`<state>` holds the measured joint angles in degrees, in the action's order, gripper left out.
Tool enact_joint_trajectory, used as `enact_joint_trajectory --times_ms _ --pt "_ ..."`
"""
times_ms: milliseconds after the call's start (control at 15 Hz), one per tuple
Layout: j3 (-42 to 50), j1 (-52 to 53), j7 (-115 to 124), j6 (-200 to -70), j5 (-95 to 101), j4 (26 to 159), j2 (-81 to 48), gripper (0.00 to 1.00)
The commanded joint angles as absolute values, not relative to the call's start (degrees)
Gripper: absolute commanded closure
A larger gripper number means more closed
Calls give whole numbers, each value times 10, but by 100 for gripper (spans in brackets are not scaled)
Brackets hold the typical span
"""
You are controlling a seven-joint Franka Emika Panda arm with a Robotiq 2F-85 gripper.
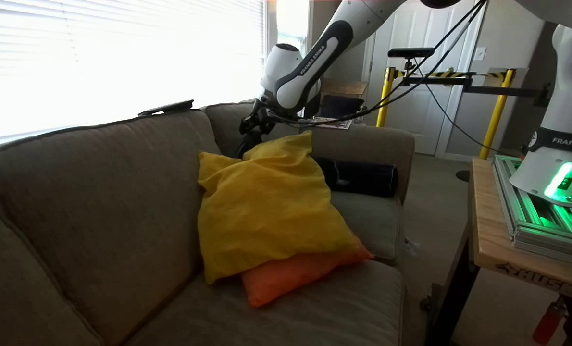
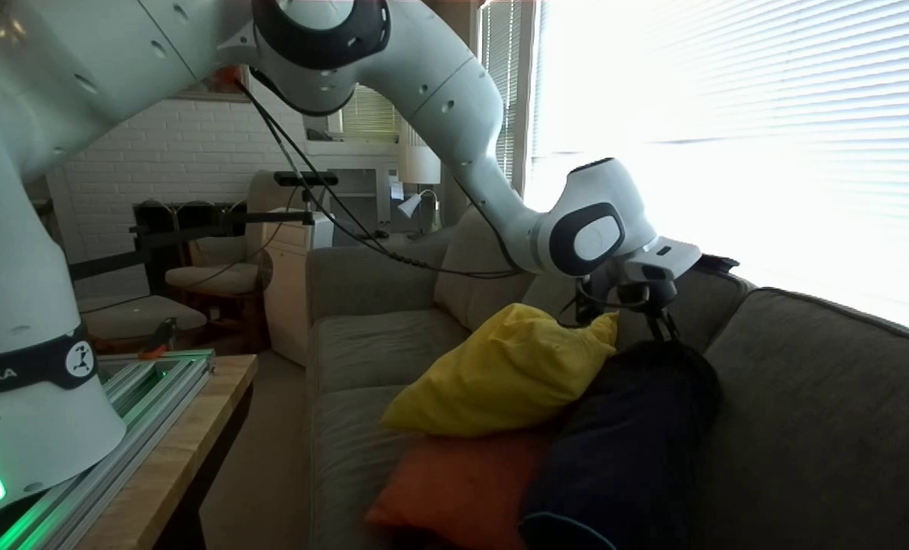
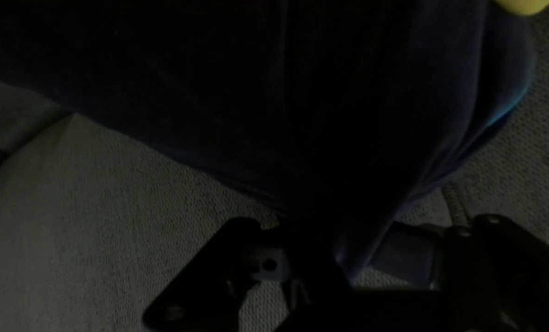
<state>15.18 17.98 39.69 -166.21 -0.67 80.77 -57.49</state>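
My gripper [image 2: 662, 327] is shut on the upper end of a dark navy pillow [image 2: 615, 451] with light-blue edging. In the wrist view the navy cloth [image 3: 256, 115] narrows to a point between the fingers; that picture is very dark. A yellow pillow [image 1: 267, 202] leans beside it, close under the wrist, and rests on an orange pillow [image 1: 295, 278]. From that same exterior side, the yellow pillow hides most of the navy one. A dark bundle [image 1: 363, 178] shows behind it near the sofa arm; whether it is part of the navy pillow I cannot tell.
The grey-brown sofa [image 1: 122, 206] has its back against a bright window with blinds [image 1: 122, 57]. A flat black object [image 1: 168, 108] lies on top of the backrest. The robot's base stands on a wooden bench [image 1: 483, 216]. Cables [image 2: 393, 256] hang along the arm.
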Motion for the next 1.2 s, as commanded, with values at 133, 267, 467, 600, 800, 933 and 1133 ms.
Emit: enact_joint_trajectory --times_ms 133,267,467,600,800,933,1133 --pt "234 251 388 -1729 13 917 -478 100" --pt "265 277 383 -1749 17 942 -457 100" --pt "313 322 367 -1772 22 977 -423 100" --pt "358 364 351 -1786 30 998 -402 100" --pt "428 431 343 -1793 56 1016 -381 100" --pt "454 468 312 -1790 52 1022 -368 100" --pt "435 489 260 -1789 47 1011 -351 100"
